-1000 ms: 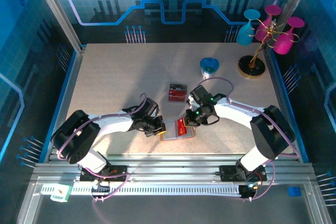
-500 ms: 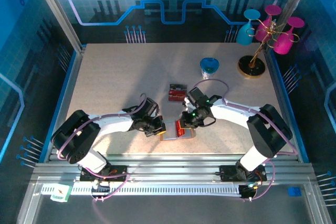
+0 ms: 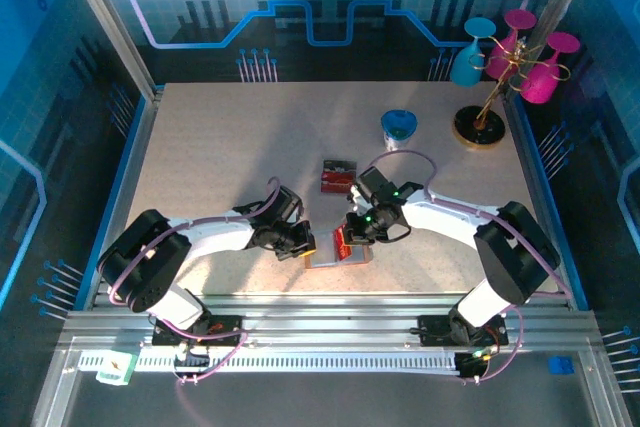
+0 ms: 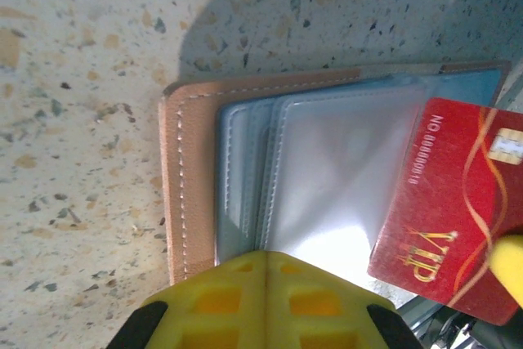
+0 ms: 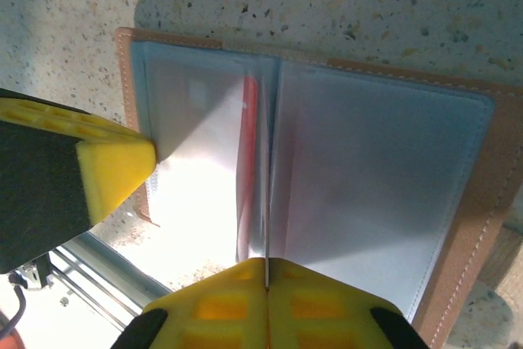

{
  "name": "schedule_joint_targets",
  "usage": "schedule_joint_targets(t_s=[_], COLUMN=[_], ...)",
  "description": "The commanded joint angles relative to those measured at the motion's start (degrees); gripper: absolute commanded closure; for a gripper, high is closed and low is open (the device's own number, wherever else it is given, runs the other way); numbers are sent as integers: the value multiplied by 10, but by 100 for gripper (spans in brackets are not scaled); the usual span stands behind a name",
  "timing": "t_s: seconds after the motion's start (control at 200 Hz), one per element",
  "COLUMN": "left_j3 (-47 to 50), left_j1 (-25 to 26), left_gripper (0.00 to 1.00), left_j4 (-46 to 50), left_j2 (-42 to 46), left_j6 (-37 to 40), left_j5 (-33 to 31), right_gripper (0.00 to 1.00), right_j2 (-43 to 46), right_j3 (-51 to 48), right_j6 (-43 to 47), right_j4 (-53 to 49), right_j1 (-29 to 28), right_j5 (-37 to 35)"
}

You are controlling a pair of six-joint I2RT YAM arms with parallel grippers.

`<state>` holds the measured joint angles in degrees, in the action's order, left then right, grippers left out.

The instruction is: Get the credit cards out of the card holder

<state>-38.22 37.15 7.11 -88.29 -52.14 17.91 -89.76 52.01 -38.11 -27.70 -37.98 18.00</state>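
Note:
The card holder (image 3: 328, 260) lies open near the table's front edge, tan rim (image 4: 192, 185) around pale grey-blue sleeves (image 5: 384, 177). A red credit card (image 4: 458, 202) with gold lettering sticks out of its sleeves at an angle. My right gripper (image 5: 267, 266) is shut on that card's thin edge, over the holder's middle (image 3: 352, 235). My left gripper (image 4: 265, 261) is shut, its tips resting on the holder's clear sleeve at the left end (image 3: 308, 244). A small flat dark and red stack of cards (image 3: 338, 175) lies on the table beyond the holder.
A blue cup (image 3: 398, 129) stands at the back right of centre. A gold rack (image 3: 480, 125) with cyan and magenta glasses is in the back right corner. The metal rail (image 3: 320, 312) runs just in front of the holder.
My right gripper has shifted a little left over the holder and closed on the red card. The left arm has not moved.

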Motion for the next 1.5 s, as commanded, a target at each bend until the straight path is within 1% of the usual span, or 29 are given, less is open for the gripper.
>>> schedule_joint_targets(t_s=[0.0,0.41,0.585,0.72,0.82,0.95,1.04,1.105,1.236,1.351,1.496], left_j3=[-4,-18,-23,-21,-13,-3,5,10,23,35,44], left_j1=[0,-11,-11,-13,-14,-17,-20,-24,-31,-37,-44], left_gripper=[98,97,94,93,93,92,91,91,90,89,86], left_j4=[57,60,64,74,76,83,90,93,95,96,106], left_j2=[6,6,32,57,78,101,118,130,152,173,191], left_j6=[20,37,36,37,34,33,33,32,31,29,28], left_j5=[-31,-19,-21,-32,-42,-52,-59,-63,-67,-70,-74], right_gripper=[95,96,96,97,99,100,100,100,100,100,100], right_j2=[26,49,37,15,0,-22,-29,-31,-63,-112,-180], right_j3=[21,59,96,147,188,238,266,279,334,398,487], right_j6=[1,37,94,196,284,387,469,537,663,738,801], right_j4=[-23,-65,-93,-140,-174,-205,-209,-204,-237,-278,-334], right_j1=[-6,0,14,23,24,39,56,60,69,71,73], right_j5=[-10,-22,-30,-38,-69,-112,-104,-113,-114,-127,-142])
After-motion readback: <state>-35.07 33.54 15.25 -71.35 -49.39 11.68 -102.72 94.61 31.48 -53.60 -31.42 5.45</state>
